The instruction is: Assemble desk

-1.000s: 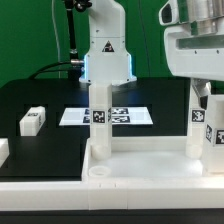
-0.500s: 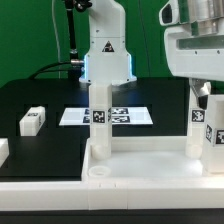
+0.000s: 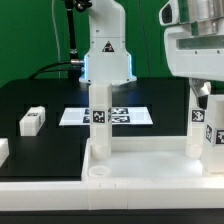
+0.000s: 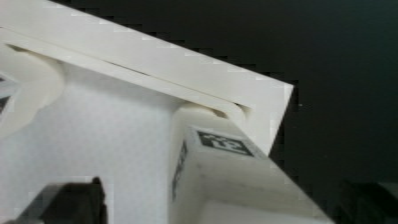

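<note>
Arm (image 3: 105,45): base stands behind the slab, wrist end hangs over the slab's front corner on the exterior view's right. My read of the step: leg three of four is in and the arm is at the let-go stage, so about three quarters done. Next move calls for a straight lift, so nothing knocks the leg. Then go for a loose leg, grip it across its short side, tip it upright and bring it to the free front socket (image 3: 99,172).

Slab (image 3: 145,162): lies flat, sockets up, nearest the camera. Long axis looks to run across the exterior view. Its right end is cut by the frame, so that's a judgement.

Marker board (image 3: 138,117): flat, behind the slab, between it and the arm base.

Left leg (image 3: 99,120) and right leg (image 3: 198,128): upright in the slab's back corners, long axes vertical, free ends up.

Loose leg (image 3: 33,121): on its side, well off the slab's left end, long axis pointing away from the camera. Cut-off leg (image 3: 3,150): also off that end, mostly out of frame.

Gripper (image 3: 200,92): at the front right leg's top. In the wrist view the fingers (image 4: 79,203) are blurred dark shapes spread wide either side of that leg, with a dark gap on one side. Reads as released, holding nothing.

Tag (image 4: 222,141): on the right leg just above the slab. Can't tell if that leg is fully seated.
</note>
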Controlling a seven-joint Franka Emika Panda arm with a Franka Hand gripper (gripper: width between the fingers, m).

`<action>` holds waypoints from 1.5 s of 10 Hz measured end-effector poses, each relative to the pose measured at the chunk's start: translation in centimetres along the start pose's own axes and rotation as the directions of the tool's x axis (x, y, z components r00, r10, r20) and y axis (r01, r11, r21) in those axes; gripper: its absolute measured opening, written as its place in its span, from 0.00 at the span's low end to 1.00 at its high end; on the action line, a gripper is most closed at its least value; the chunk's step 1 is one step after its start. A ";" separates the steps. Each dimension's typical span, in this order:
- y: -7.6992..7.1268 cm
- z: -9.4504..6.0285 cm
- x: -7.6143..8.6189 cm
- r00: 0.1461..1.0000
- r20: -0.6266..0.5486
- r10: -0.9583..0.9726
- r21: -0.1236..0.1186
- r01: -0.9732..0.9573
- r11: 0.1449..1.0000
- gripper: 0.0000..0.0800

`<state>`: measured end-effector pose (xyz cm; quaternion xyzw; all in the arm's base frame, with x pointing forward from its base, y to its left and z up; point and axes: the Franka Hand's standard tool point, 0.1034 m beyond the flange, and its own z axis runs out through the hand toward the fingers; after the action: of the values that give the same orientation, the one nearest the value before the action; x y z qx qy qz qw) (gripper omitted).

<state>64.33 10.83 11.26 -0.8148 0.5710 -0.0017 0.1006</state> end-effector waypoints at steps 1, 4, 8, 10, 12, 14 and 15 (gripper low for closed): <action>0.0 0.0 0.0 0.999 -0.001 0.049 0.000 -0.049 0.999 0.81; -0.1 0.0 -0.3 1.000 -0.012 -0.023 -0.014 0.023 1.000 0.81; -0.7 0.0 -1.2 0.827 -0.012 -0.562 -0.056 0.561 0.826 0.81; -0.3 0.0 -0.5 0.696 0.000 -0.718 -0.069 0.717 0.694 0.81; 0.0 -0.4 1.5 0.527 0.013 -0.850 -0.080 0.847 0.525 0.81; -1.0 -0.9 1.0 0.492 -0.004 -0.871 -0.091 0.867 0.490 0.81; -0.9 -0.8 1.1 0.508 -0.005 -0.861 -0.093 0.857 0.507 0.81</action>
<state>65.44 9.97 12.08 -0.9935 0.0945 -0.0492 0.0404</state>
